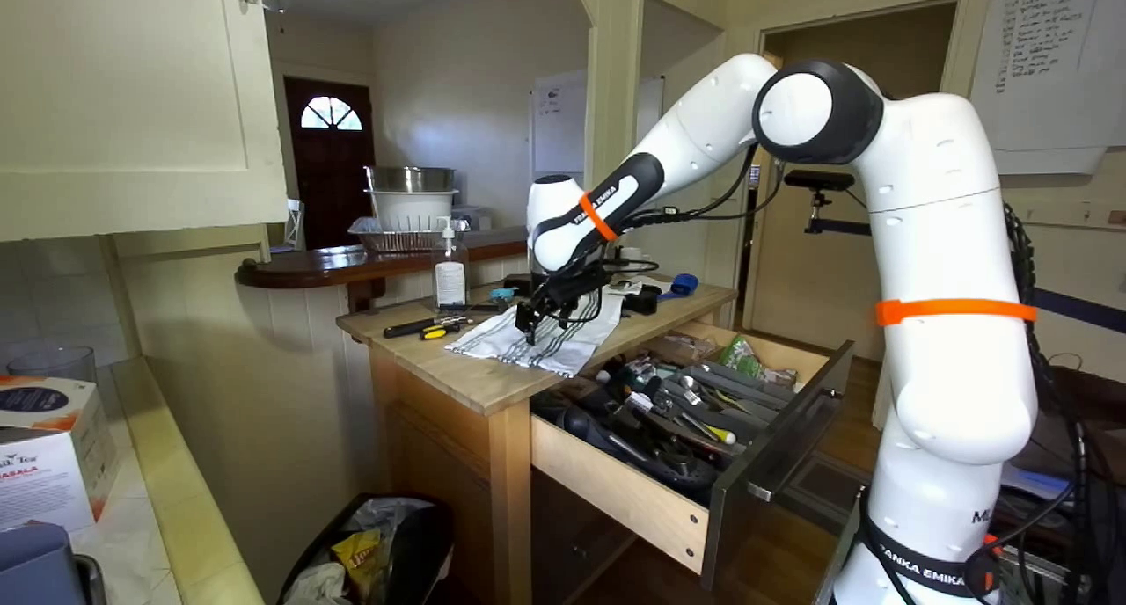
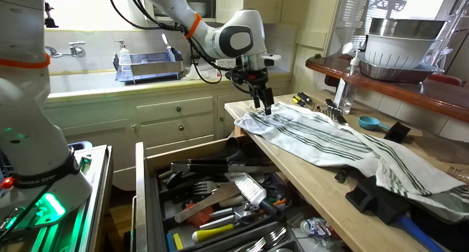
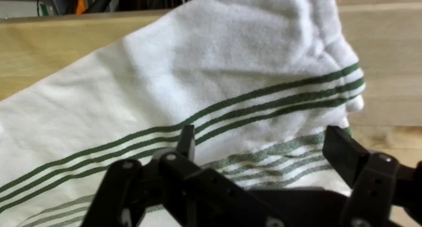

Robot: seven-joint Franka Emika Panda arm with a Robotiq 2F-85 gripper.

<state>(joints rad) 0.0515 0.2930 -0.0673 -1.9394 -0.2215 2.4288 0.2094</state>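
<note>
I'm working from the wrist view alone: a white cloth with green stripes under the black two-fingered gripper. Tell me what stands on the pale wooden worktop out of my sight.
Observer: A tall clear pump bottle with a white label stands on the pale wooden worktop.
Operator: Point out any tool beside the white cloth with green stripes.
Observer: A tool with a yellow-and-black handle lies near the end that the black two-fingered gripper hangs over.
Operator: Now name something in the open wooden-sided drawer.
Observer: A flat brown wooden utensil lies in there.
</note>
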